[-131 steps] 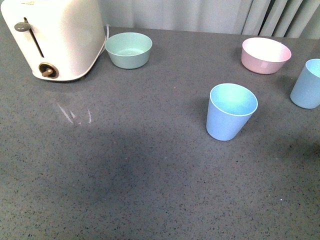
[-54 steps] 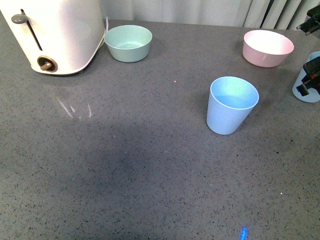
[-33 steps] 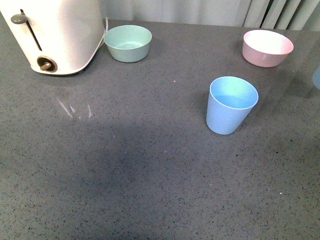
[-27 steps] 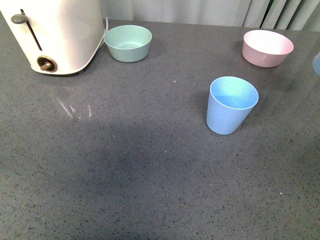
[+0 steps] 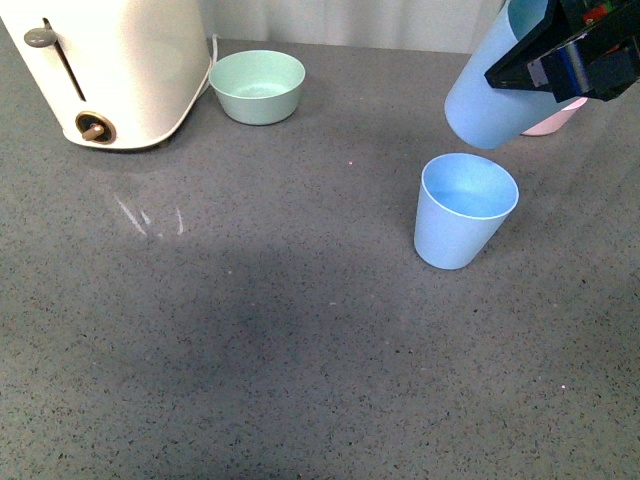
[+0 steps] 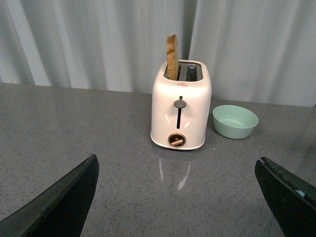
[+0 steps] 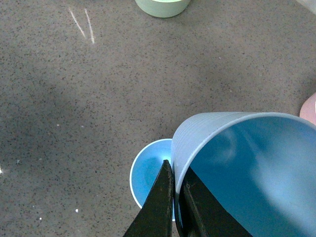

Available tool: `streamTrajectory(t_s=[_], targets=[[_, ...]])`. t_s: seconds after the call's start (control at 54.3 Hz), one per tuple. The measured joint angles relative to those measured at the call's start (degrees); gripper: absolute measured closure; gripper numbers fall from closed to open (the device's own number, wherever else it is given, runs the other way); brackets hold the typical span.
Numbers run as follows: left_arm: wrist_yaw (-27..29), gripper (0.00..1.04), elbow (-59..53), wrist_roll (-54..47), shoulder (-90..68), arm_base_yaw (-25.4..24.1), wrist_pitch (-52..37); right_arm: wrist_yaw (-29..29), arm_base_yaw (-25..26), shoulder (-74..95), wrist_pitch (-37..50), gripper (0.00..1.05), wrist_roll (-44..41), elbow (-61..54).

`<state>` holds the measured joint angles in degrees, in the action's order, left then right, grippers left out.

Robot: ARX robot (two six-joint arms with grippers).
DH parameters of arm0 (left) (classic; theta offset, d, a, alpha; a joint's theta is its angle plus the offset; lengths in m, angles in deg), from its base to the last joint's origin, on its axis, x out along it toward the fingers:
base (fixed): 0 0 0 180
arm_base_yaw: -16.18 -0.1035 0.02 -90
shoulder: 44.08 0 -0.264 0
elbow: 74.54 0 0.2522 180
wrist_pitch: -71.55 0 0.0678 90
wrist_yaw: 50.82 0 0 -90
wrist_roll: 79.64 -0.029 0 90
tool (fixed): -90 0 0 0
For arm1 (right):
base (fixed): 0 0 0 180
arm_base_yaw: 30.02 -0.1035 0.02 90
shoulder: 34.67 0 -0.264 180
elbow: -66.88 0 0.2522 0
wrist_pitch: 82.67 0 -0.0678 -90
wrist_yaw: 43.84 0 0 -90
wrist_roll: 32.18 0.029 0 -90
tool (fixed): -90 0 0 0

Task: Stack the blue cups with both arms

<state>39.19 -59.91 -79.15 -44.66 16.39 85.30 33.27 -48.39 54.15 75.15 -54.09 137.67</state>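
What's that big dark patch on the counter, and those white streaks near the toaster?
Front view: the dark patch is a soft shadow on the countertop; the white streaks look like glare in front of the toaster. Left wrist view: the toaster reflects in the shiny top, and the left fingers are dark silhouettes. Right wrist view: the held blue cup looms large, close to the lens.

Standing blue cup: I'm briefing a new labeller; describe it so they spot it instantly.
From the white toaster, far left on the grey counter, look right, past the mint bowl. The cup stands upright there; its twin hangs tilted above it in the right hand.
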Motion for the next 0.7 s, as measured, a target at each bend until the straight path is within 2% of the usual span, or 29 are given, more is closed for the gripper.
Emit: streamTrajectory(t_s=[0.461,0.627,0.7], targets=[[0.0,0.09,0.0,0.0,0.0,0.0,0.0,1.1,-1.6,2.6,-1.8,1.03,0.2,-0.1],[0.0,0.09,0.0,0.0,0.0,0.0,0.0,1.3,-1.6,3.1,-1.7,0.82,0.6,-0.2],[0.0,0.09,0.0,0.0,0.0,0.0,0.0,1.2,-1.3,3.0,-1.5,0.7,0.9,-0.2]])
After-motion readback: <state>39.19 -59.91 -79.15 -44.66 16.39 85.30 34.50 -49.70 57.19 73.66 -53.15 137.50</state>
